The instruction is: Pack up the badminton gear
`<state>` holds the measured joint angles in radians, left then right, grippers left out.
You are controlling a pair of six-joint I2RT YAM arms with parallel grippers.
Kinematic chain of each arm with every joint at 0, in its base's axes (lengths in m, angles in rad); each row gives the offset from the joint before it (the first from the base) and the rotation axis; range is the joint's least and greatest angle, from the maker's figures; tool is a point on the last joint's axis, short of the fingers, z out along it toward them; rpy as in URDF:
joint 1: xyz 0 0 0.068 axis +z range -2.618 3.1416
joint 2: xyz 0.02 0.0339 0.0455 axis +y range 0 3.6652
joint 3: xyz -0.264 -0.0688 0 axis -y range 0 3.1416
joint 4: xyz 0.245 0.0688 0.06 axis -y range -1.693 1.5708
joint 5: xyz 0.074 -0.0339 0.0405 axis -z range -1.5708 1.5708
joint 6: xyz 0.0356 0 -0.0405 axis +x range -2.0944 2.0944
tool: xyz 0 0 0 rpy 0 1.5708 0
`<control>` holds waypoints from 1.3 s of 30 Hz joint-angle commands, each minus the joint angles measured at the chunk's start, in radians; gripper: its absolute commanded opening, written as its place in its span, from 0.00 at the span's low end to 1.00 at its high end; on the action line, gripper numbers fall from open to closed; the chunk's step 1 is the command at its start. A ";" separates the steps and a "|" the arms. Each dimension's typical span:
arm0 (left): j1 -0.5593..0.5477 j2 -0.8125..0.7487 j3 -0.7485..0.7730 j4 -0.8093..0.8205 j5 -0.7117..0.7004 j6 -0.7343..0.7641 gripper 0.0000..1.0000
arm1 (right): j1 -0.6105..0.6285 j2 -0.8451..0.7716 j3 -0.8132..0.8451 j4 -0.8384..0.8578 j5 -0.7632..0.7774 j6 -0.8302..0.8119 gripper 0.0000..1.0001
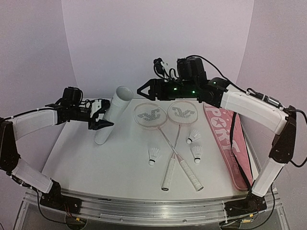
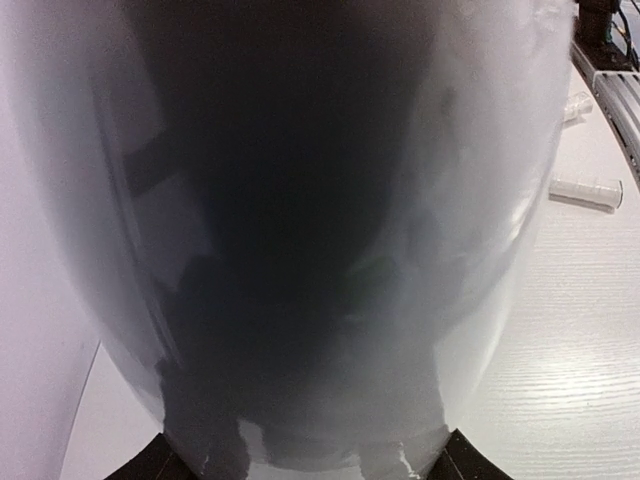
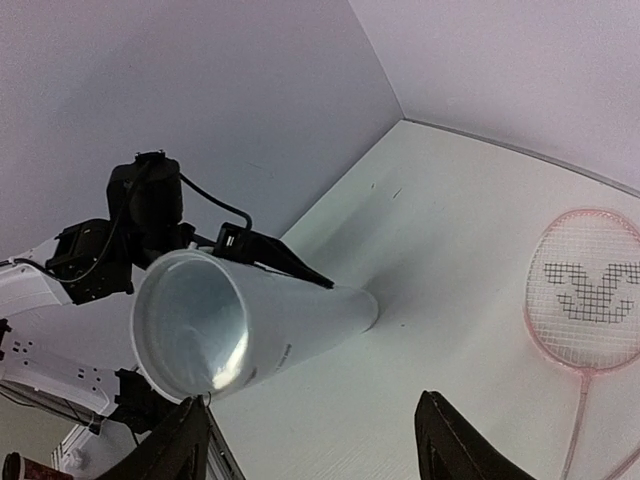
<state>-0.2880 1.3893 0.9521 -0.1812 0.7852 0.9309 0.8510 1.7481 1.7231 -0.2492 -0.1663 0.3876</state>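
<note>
Top external: left gripper [image 1: 101, 125] pinches smooth white cylindrical tube [image 1: 116, 104]; right gripper [image 1: 142, 90] spread.

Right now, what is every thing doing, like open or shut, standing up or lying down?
White tube: tilted, open end up, held around its middle.
Left hand: shut on the white tube.
Right hand: open, holding nothing, up in the air.
Two rackets: lying flat, shafts crossed.
Three shuttlecocks: lying loose, not packed.
Pink bag: lying flat; zipper too hard to tell.
</note>
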 commanded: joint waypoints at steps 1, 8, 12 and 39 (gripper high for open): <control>-0.017 0.081 0.070 -0.162 -0.143 0.039 0.34 | 0.009 -0.011 0.040 -0.001 0.027 -0.022 0.66; -0.030 0.090 0.075 -0.154 -0.127 0.062 0.34 | 0.028 0.073 0.117 -0.003 0.047 -0.066 0.58; -0.032 0.080 0.061 -0.137 -0.111 0.065 0.33 | 0.028 0.109 0.140 -0.002 0.066 -0.098 0.54; -0.031 0.117 0.069 -0.136 -0.162 0.032 0.27 | 0.005 0.093 0.137 -0.002 0.074 -0.101 0.00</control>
<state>-0.3210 1.4633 1.0275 -0.2384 0.6738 1.0050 0.8751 1.9030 1.8587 -0.2634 -0.0979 0.2442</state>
